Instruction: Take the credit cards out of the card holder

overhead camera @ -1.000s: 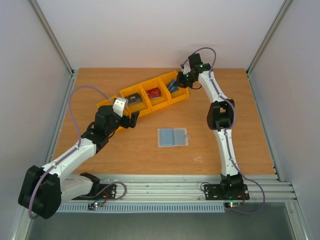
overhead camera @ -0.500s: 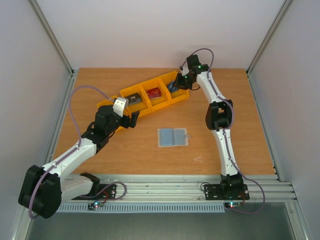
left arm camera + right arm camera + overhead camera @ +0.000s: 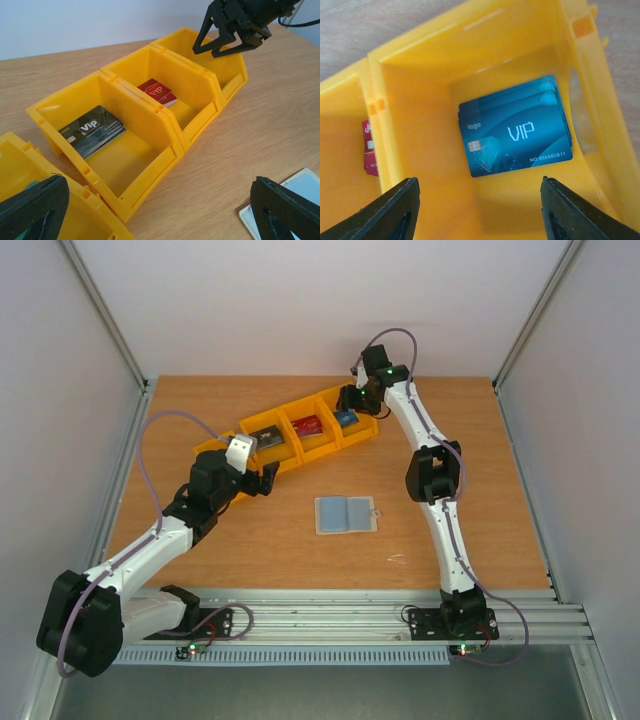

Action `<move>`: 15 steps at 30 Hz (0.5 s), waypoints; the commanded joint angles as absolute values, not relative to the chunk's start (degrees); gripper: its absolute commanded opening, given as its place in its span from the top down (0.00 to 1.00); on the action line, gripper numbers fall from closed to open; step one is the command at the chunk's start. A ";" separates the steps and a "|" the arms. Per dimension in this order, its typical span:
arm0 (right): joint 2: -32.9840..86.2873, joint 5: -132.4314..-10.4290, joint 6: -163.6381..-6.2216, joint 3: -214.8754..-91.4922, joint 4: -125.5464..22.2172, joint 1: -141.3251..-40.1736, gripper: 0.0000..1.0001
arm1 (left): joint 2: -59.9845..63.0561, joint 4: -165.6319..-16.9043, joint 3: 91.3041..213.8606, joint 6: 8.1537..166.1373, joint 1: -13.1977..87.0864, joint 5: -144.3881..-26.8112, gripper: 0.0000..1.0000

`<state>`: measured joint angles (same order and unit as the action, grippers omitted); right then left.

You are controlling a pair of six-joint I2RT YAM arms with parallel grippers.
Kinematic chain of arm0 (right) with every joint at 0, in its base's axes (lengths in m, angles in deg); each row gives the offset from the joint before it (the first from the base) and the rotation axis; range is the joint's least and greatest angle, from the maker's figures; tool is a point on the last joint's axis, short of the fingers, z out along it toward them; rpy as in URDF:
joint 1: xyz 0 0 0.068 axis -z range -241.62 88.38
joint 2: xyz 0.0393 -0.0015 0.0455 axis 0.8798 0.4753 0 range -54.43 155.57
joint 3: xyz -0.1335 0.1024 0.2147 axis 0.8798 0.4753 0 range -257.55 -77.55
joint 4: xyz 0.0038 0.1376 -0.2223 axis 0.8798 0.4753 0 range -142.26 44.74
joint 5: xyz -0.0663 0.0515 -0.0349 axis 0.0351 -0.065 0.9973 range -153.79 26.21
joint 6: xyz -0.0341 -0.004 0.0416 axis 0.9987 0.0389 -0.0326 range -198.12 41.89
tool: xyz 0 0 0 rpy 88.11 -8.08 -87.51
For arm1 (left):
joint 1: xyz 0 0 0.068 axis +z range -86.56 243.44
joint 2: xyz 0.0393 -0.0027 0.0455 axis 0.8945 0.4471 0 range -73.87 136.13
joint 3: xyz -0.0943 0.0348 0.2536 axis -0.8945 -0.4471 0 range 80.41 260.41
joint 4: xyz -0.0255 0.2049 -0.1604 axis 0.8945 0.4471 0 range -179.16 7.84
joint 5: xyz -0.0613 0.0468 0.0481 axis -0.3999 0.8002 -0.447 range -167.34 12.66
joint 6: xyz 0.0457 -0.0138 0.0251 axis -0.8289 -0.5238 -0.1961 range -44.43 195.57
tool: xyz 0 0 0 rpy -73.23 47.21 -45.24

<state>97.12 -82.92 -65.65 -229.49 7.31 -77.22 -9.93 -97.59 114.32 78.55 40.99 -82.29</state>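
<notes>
- Judged to be the closing step: setting down the thin blue rectangular credit card in the end bin of the row of yellow plastic bins, upper centre of the top view
- Gripping nothing with the right gripper: spread apart above that card, which lies flat on the bin floor
- In the neighbouring bins: a red card and a dark grey-black card
- Wide open and empty too: the left gripper, by the left end of the row
- Lying open on the wooden surface, lower centre of the top view, well apart from both grippers: the flat pale blue-grey bifold card holder
- Next, probably: lifting the right gripper straight up clear of the bin walls, then checking the holder's pockets, too small here to tell whether empty
</notes>
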 commanded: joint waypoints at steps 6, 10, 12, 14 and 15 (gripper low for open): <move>85.00 -75.46 -60.28 -231.80 5.82 -78.06 0.14 | -12.39 -101.04 114.01 77.53 41.35 -82.13 0.01; 78.48 -74.56 -56.66 -231.23 6.70 -77.97 0.01 | -13.77 -100.96 114.25 77.16 41.38 -78.39 0.01; 74.40 -71.99 -54.58 -228.93 7.08 -77.90 0.02 | -14.38 -101.19 114.09 77.55 41.38 -74.19 0.01; 68.51 -69.18 -52.57 -222.43 5.15 -77.65 0.02 | -14.98 -103.10 113.19 77.59 41.47 -69.00 0.01; 64.67 -68.33 -51.78 -217.69 3.07 -77.36 0.02 | -15.19 -104.27 112.55 77.67 41.51 -65.90 0.01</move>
<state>76.85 -74.36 -57.52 -227.08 6.50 -77.79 -13.29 -97.81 114.30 78.09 41.01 -77.13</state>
